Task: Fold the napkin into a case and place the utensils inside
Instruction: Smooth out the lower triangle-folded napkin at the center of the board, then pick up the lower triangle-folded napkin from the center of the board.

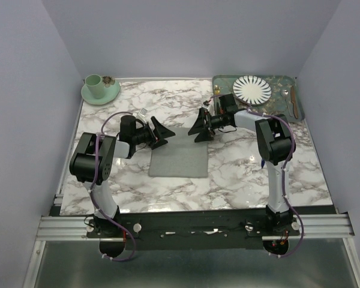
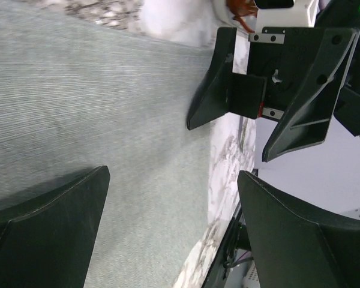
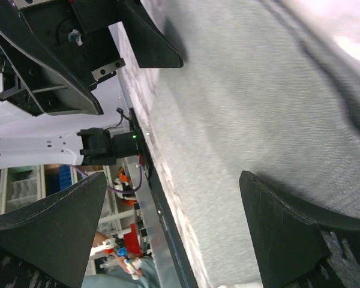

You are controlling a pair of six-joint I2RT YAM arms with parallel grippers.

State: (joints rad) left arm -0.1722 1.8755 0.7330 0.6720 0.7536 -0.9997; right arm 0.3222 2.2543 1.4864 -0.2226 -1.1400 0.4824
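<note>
Jaws spread wide and empty, the black left gripper (image 1: 163, 133) and right gripper (image 1: 198, 127) hover above the far edge of the soft grey cloth napkin (image 1: 179, 161), flat near-left of the green tray (image 1: 221, 80), probably light and limp, best pinched at corners

napkin (image 1: 179, 159) mid-table, plate (image 1: 252, 89) on tray (image 1: 223, 84)

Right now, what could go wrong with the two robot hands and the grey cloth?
The left gripper and right gripper, both open, face each other closely over the napkin, so they might bump. The napkin lies flat on the table, so fingers may shove it instead of pinching it.
</note>
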